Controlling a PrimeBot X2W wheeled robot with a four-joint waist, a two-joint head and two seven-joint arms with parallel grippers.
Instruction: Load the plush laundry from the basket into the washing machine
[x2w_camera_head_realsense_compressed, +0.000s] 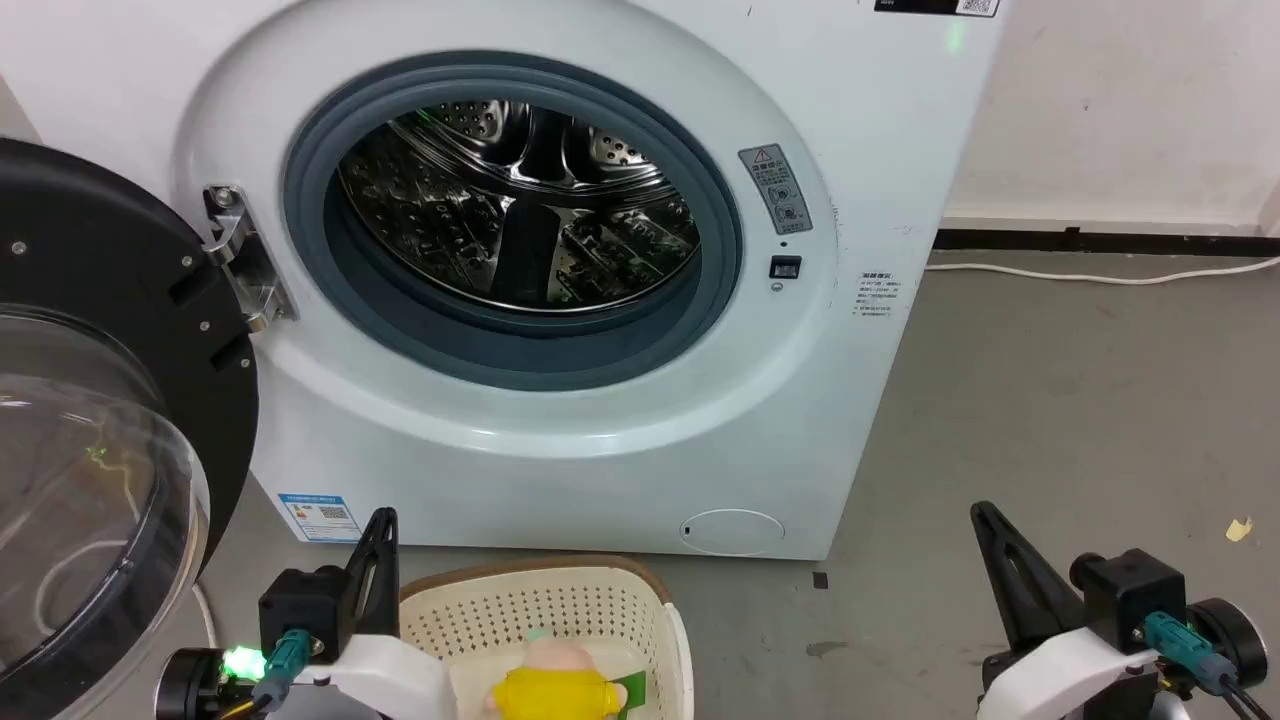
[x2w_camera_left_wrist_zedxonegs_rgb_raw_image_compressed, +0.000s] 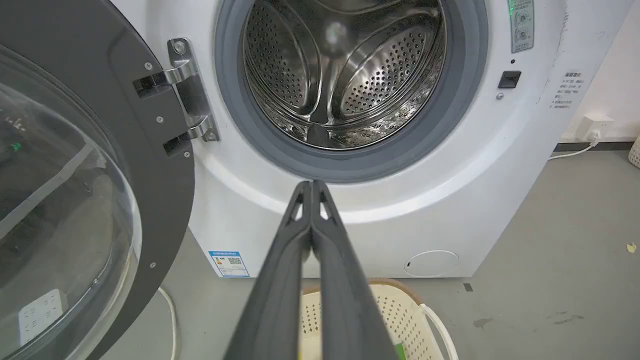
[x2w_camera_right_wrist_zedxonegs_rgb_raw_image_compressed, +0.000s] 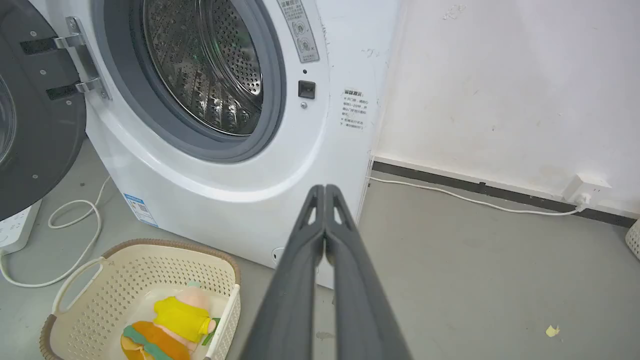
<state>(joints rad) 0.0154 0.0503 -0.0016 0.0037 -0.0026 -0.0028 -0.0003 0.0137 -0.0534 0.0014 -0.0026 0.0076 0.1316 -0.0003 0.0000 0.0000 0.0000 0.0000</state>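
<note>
Holding nothing with left gripper (x2w_camera_head_realsense_compressed: 383, 520) or right gripper (x2w_camera_head_realsense_compressed: 980, 512), both clamped shut; may jab doll (x2w_camera_head_realsense_compressed: 555, 685) in basket (x2w_camera_head_realsense_compressed: 540, 610) at 6 o'clock unless opened, or clip door (x2w_camera_head_realsense_compressed: 110, 280) at 9.

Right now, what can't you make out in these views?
- Head view: basket and doll cut off by the bottom edge.
- Left wrist view: basket's contents hidden behind the shut left gripper.
- Right wrist view: burger plush cut off by the bottom edge.
- All views: stickers on the washing machine too small to read.
</note>
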